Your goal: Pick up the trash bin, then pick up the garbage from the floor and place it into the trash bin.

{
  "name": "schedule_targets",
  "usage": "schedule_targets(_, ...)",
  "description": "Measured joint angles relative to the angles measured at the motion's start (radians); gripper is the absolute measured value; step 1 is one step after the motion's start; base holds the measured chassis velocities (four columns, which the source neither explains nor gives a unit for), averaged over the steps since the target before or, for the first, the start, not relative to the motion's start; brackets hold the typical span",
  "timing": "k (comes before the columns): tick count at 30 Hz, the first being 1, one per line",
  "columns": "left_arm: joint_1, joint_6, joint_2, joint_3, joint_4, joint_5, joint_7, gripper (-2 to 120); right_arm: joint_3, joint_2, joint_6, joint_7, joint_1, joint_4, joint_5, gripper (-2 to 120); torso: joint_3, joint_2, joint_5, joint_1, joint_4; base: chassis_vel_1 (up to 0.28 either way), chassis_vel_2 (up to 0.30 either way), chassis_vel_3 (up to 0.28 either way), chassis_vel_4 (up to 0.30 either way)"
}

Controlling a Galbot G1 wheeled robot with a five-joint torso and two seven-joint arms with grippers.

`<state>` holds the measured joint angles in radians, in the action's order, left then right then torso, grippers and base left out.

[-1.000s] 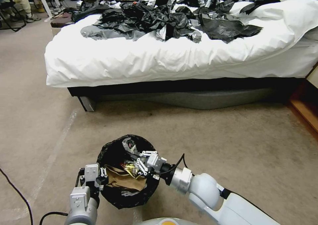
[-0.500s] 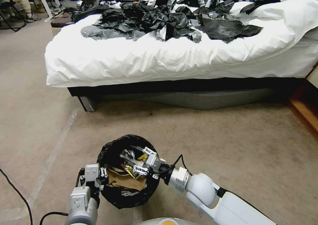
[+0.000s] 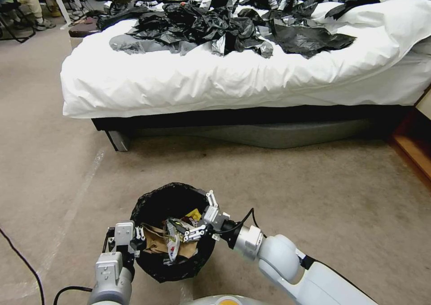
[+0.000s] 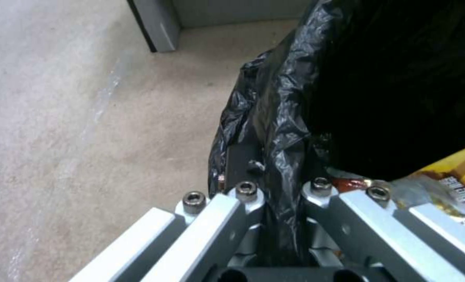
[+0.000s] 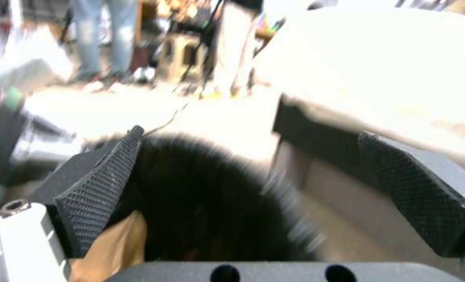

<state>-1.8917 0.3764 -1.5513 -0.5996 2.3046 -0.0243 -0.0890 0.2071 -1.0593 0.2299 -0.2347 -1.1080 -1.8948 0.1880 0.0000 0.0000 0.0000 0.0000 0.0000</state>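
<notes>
Head view: the trash bin (image 3: 173, 231), lined with a crinkled black bag, is held above the carpet floor (image 3: 314, 193), in front of the bed (image 3: 233, 80). The left gripper (image 3: 134, 244) clamps the bin's rim on the robot's near-left side; in the left wrist view its fingers (image 4: 243, 203) pinch the liner-covered rim between them, one finger outside and one inside the bin.

The right gripper (image 3: 204, 215) hovers over the bin's right rim with its jaws spread wide and nothing between them; the right wrist view confirms the gap between its textured pads (image 5: 99, 184). The right forearm reaches in from the robot's lower right, angled up and leftward toward the bin's mouth.

The garbage lies directly below and to the left of the right gripper, inside the bin: a crumpled brown paper bag (image 3: 157, 242), a white red-marked packet (image 3: 173, 244), and a yellow wrapper (image 3: 194, 215). The packet's long axis runs roughly toward the robot. No litter is visible on the carpet, which suggests the task is near completion.
</notes>
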Motion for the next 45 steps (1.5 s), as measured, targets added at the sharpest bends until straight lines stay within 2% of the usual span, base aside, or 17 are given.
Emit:
schedule_targets(2, 0.001, 0.0, 0.003, -0.008, -0.007, 0.0, 0.0, 0, -0.067, -0.022, 0.007, 0.043, -0.041, -0.065, -0.023, 100, 0.0, 0.0, 0.0001, 0.0, 0.0001, 0.0, 0.0, 0.0, 0.0)
schedule_targets(3, 0.001, 0.0, 0.003, -0.008, -0.007, 0.0, 0.0, 0, -0.067, -0.022, 0.007, 0.043, -0.041, -0.065, -0.023, 100, 0.0, 0.0, 0.0001, 0.0, 0.0001, 0.0, 0.0, 0.0, 0.0)
schedule_targets(6, 0.001, 0.0, 0.006, -0.018, -0.009, 0.002, 0.001, 0, -0.181, -0.07, 0.005, 0.115, -0.125, -0.152, -0.052, 100, 0.0, 0.0, 0.0001, 0.0, 0.0001, 0.0, 0.0, 0.0, 0.0)
schedule_targets(7, 0.001, 0.0, 0.006, -0.018, -0.009, 0.002, 0.001, 0, -0.181, -0.07, 0.005, 0.115, -0.125, -0.152, -0.052, 100, 0.0, 0.0, 0.0001, 0.0, 0.0001, 0.0, 0.0, 0.0, 0.0)
schedule_targets(9, 0.003, 0.0, 0.009, -0.033, -0.011, 0.011, 0.001, 0, -0.282, -0.1, -0.002, 0.163, -0.225, -0.213, -0.069, 100, 0.0, 0.0, 0.0, 0.0, -0.0002, 0.0, 0.0, 0.0, 0.0)
schedule_targets(14, 0.005, 0.0, 0.015, -0.052, -0.013, 0.024, 0.002, 0, -0.357, -0.121, -0.003, 0.203, -0.328, -0.248, -0.085, 100, 0.0, 0.0, 0.0, 0.0, -0.0004, 0.0, 0.0, 0.0, 0.0)
schedule_targets(21, 0.007, 0.0, 0.022, -0.058, -0.013, 0.031, 0.002, 0, -0.404, -0.151, 0.007, 0.23, -0.404, -0.247, -0.098, 100, 0.0, 0.0, 0.0, 0.0, -0.0001, 0.0, 0.0, 0.0, 0.0)
schedule_targets(27, 0.006, 0.006, 0.027, -0.067, 0.0, 0.053, 0.004, 0, -0.462, -0.202, 0.016, 0.251, -0.464, -0.182, -0.103, 100, 0.0, 0.0, 0.0, 0.0, -0.0001, 0.0, 0.0, 0.0, 0.0)
schedule_targets(34, -0.002, 0.006, 0.034, -0.097, 0.009, 0.065, 0.007, 0, -0.494, -0.209, 0.015, 0.247, -0.457, -0.169, -0.082, 100, 0.0, 0.0, 0.0, 0.0, 0.0, 0.0, 0.0, 0.0, 0.0)
schedule_targets(45, 0.003, 0.009, 0.026, -0.093, 0.015, 0.068, 0.01, 0, -0.519, -0.211, -0.003, 0.283, -0.434, -0.134, -0.057, 100, 0.0, 0.0, 0.0001, 0.0, 0.0, 0.046, 0.05, 0.049, 0.046)
